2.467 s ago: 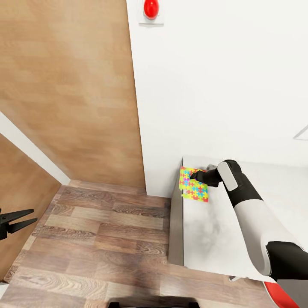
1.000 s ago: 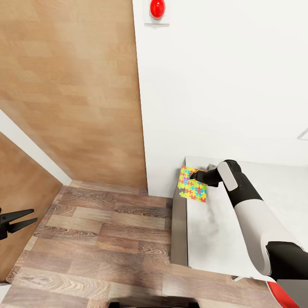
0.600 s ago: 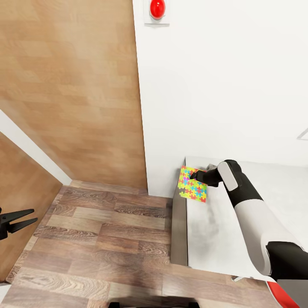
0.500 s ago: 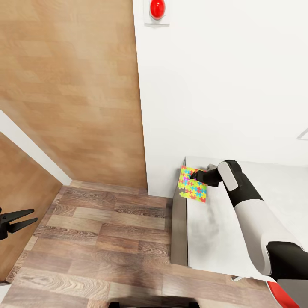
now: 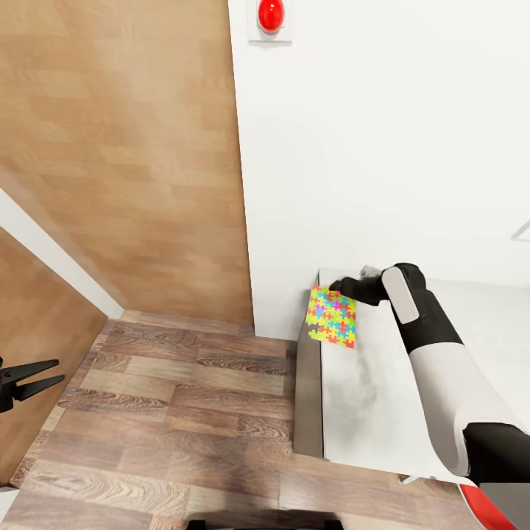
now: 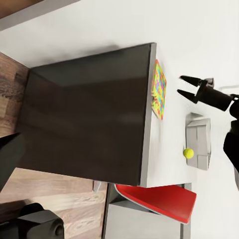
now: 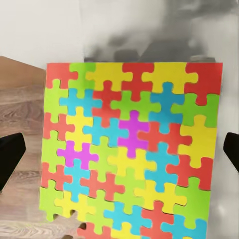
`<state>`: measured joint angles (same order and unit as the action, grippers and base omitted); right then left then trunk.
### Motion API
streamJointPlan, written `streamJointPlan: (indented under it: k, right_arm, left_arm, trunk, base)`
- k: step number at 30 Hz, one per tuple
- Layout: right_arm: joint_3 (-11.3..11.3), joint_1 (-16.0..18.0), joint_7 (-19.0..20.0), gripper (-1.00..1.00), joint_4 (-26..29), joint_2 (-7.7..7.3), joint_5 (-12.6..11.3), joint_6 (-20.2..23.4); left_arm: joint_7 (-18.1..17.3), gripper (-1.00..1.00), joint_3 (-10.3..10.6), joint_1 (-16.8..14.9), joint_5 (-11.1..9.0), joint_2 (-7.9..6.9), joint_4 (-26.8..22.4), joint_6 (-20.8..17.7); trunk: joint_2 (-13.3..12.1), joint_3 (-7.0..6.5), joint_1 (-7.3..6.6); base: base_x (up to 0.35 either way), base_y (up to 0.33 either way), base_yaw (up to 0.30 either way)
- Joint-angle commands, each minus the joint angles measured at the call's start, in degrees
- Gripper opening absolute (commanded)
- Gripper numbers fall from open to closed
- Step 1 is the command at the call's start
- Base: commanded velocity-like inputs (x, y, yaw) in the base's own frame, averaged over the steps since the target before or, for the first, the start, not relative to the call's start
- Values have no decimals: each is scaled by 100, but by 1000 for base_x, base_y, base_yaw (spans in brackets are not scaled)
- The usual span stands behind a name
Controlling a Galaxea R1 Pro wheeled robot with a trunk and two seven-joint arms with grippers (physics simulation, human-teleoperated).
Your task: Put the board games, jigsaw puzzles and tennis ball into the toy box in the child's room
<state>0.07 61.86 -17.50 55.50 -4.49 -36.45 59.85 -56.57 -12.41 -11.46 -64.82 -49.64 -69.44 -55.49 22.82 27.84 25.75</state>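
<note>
Right gripper spread above a jigsaw puzzle at the table's end.

Head view: the jigsaw puzzle (image 5: 332, 317) lies flat on the light grey table (image 5: 368, 397), at its end, one edge jutting past it over the wood floor (image 5: 162, 412); the right gripper (image 5: 340, 285) hangs just above the puzzle's far edge, holding nothing. The left gripper (image 5: 50, 372) sits apart over the floor, fingers parted and empty. Left wrist view: the right gripper's jaws stand open, clear of the puzzle (image 6: 159, 89); farther along the table, the tennis ball (image 6: 188, 153) rests just beside the toy box (image 6: 198, 139), near a red chair (image 6: 162, 200). Right wrist view: the puzzle (image 7: 132, 152) lies between two dark, widely spread fingertips (image 7: 10, 157), its edge over the floor.
</note>
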Motion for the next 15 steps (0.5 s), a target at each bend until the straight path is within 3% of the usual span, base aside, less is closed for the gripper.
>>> streamJointPlan:
  k: [1,11,15]
  right_arm:
    - [4,-3,-53,100,81,-7,-66,15]
    - [0,-41,-17,100,450,-39,-122,15]
    - [-12,-119,168,100,806,-62,-452,15]
  left_arm:
    - [-12,100,1,-1,-4,-2,1,-24]
    - [-12,100,1,2,-4,-2,3,-24]
    - [-12,100,1,1,-4,-2,2,-24]
  trunk:
    - [10,9,3]
    - [10,9,3]
    - [10,3,3]
  base:
    - [0,0,0]
    - [0,0,0]
    - [0,0,0]
